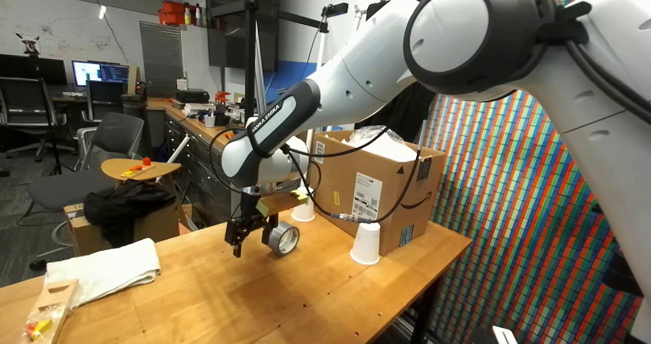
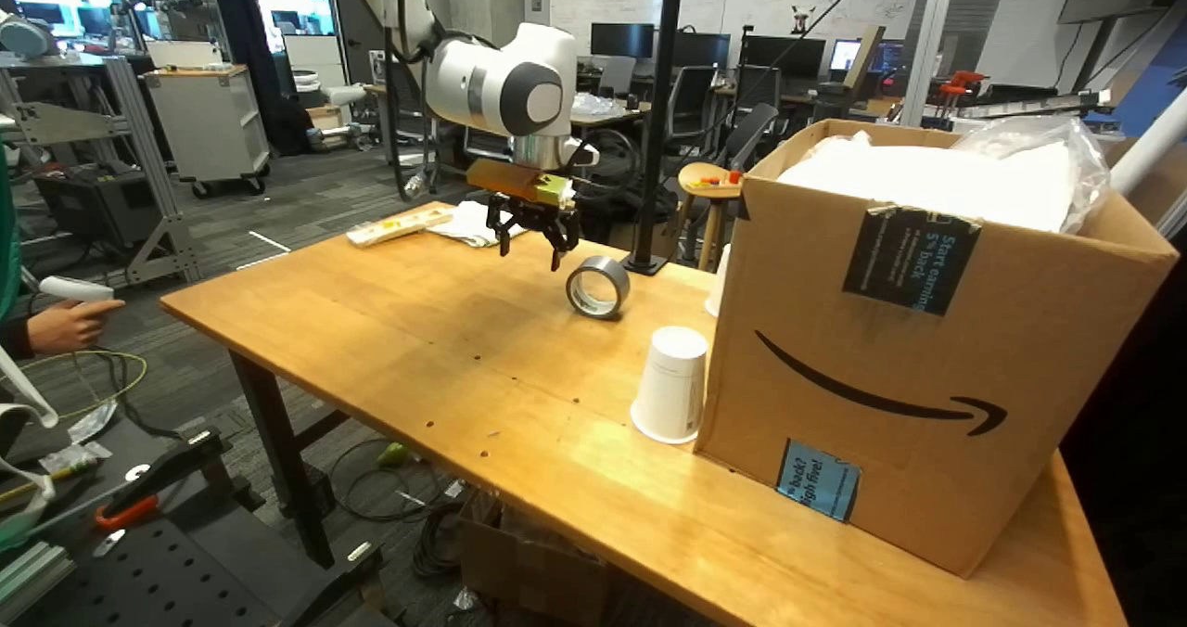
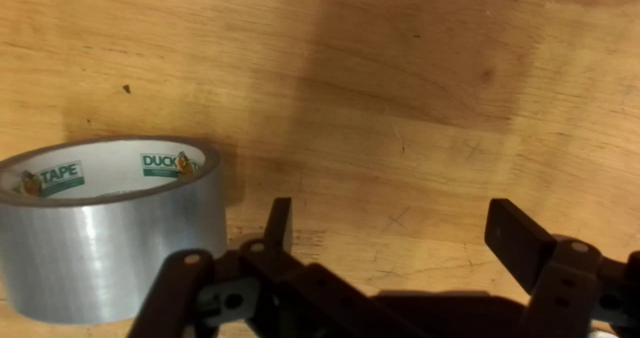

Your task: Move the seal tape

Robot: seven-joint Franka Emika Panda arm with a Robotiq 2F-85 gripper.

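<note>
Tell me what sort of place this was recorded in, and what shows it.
Probably a robotics lab within an office-like space: an exterior view shows a Franka Emika arm, a whiteboard with writing on it and a lit computer monitor.

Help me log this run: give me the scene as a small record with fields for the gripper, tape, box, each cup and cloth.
Gripper: open, above the wooden table, nothing in its grasp
Seal tape: silvery-grey roll, standing on its edge on the table, beside the gripper, not held
Cardboard box: open-topped, clear plastic at its top
White cup: upside down, near the box
Second white cup: also upside down, near the box
Cloth: folded, white, near a wooden board
</note>
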